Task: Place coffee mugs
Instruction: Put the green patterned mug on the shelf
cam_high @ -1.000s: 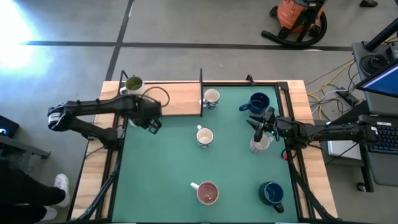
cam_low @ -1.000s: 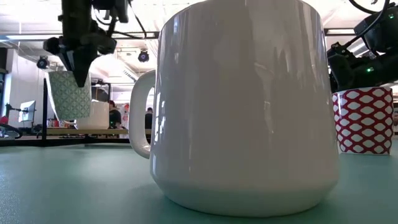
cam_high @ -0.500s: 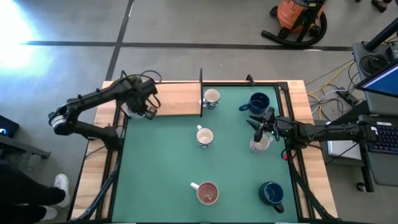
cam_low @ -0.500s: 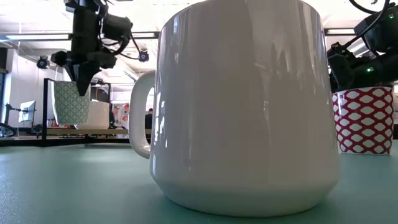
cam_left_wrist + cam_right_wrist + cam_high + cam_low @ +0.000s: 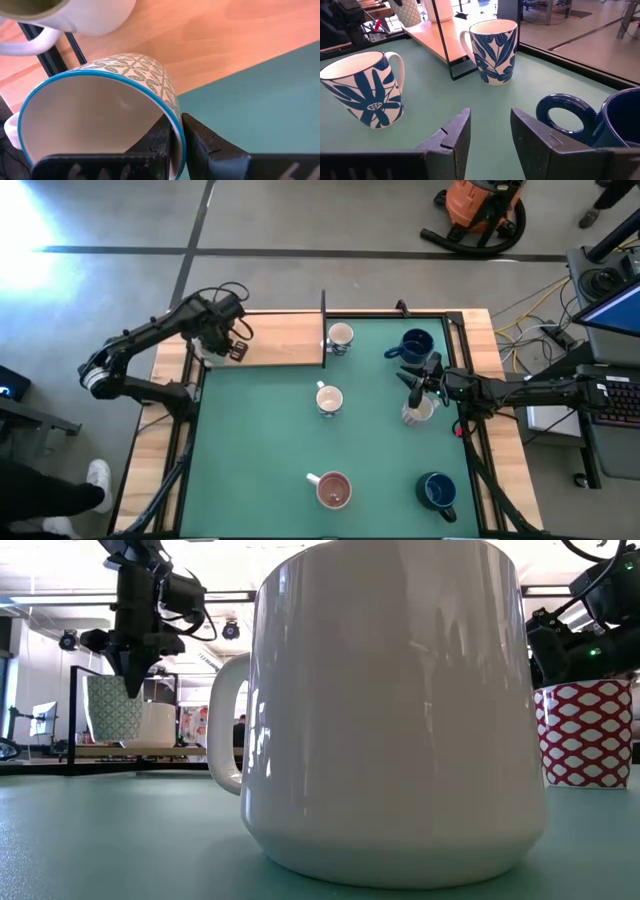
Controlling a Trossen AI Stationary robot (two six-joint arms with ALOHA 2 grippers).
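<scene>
Over the wooden board (image 5: 280, 340) at the table's far left corner, my left gripper (image 5: 177, 137) has its jaws pinched on the rim of a patterned mug with a blue lip (image 5: 100, 115), one finger inside the wall and one outside, the mug tilted and held just above the board beside a white mug with an olive inside (image 5: 75, 15). My right gripper (image 5: 490, 127) sits low over the green mat (image 5: 270, 440) near the right edge with its jaws standing apart on nothing, next to a red-and-white mug (image 5: 585, 735) and a navy mug (image 5: 415, 345). On the mat I count six mugs: two with blue leaf prints (image 5: 495, 50) (image 5: 365, 90), two navy, the red-and-white one, and one with a pinkish inside (image 5: 333, 489). With the pair at the board, eight in all.
</scene>
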